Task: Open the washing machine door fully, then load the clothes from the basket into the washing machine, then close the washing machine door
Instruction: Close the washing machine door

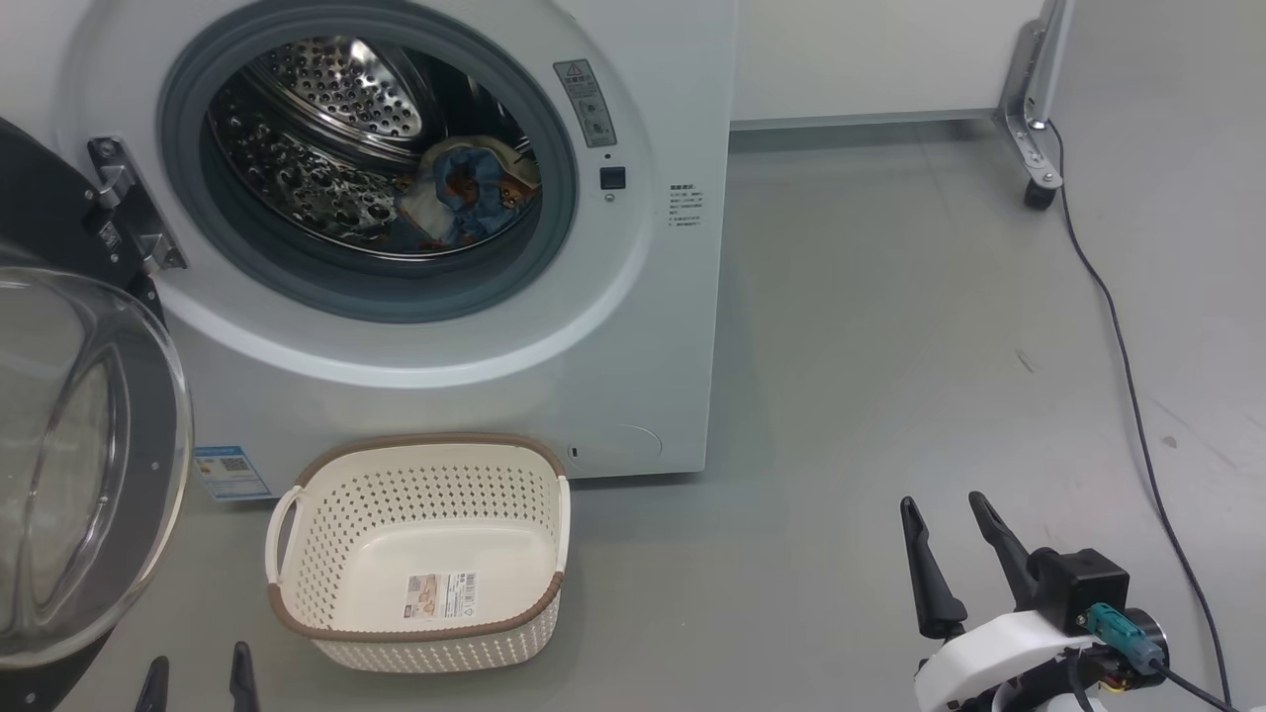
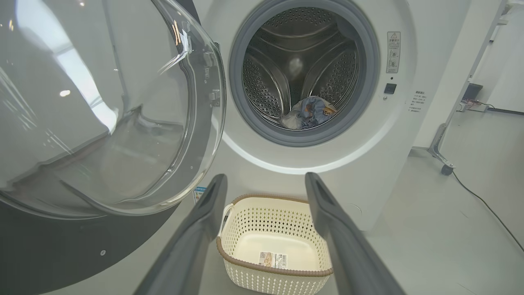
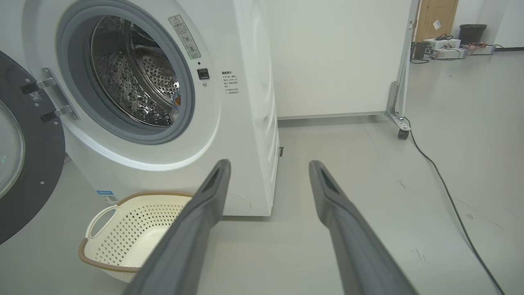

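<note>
1. The clothes (image 1: 470,193) already lie inside the steel drum (image 1: 326,119), at about 4 o'clock of the round opening. The basket (image 1: 415,440) on the floor is empty, so the step in hand, as I judge it, is closing the washing machine door (image 1: 89,465).
2. The left gripper (image 1: 198,680) sits at 7 o'clock in the head view and the right gripper (image 1: 945,506) at 4 o'clock. Both have their fingers spread wide with nothing between them.
3. The door stands open at 9 o'clock of the opening, hung on the metal hinge (image 1: 124,208). It is at the left of the washing machine (image 1: 633,326), near the left gripper.
4. To do this well, the left gripper should probably get behind the black rim near the free edge, far from the hinge, where a push turns the door most easily.
5. The push should follow the door's arc, not a straight line, and go on until the latch side at 3 o'clock of the opening catches.
6. The clothes look clear of the grey gasket (image 1: 554,237), so nothing should get pinched.
7. The door is round, so it has no real long axis. It stands on edge, with its free edge towards the robot and its bulging glass bowl facing right, across the basket.
</note>
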Available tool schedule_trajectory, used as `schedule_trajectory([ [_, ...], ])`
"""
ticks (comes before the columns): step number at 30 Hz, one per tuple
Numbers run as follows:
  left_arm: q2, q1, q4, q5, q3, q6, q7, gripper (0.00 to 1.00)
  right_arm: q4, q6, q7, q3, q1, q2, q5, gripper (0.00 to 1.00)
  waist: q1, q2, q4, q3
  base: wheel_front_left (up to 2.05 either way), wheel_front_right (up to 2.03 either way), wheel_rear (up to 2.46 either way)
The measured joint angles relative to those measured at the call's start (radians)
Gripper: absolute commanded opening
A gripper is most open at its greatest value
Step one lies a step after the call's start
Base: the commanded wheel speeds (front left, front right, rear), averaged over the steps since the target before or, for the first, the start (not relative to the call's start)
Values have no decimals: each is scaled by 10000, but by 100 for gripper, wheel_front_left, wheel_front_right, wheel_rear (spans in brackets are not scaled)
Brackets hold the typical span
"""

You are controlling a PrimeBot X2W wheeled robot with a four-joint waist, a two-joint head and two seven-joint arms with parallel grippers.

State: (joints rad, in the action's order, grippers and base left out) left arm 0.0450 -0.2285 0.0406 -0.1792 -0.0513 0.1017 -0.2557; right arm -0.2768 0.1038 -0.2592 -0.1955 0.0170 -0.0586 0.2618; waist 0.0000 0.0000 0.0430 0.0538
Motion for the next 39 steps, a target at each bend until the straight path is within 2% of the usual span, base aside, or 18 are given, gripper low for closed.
schedule_trajectory([
  [17,-6,-1,213,-61,-334,-437,0,100,155,10,0,15,29,31,-117,100,0,0,1575,50,0,0,0],
  [39,-6,-12,326,-151,-510,-608,0,100,163,13,0,-33,183,121,-146,100,0,0,3651,108,0,0,0],
])
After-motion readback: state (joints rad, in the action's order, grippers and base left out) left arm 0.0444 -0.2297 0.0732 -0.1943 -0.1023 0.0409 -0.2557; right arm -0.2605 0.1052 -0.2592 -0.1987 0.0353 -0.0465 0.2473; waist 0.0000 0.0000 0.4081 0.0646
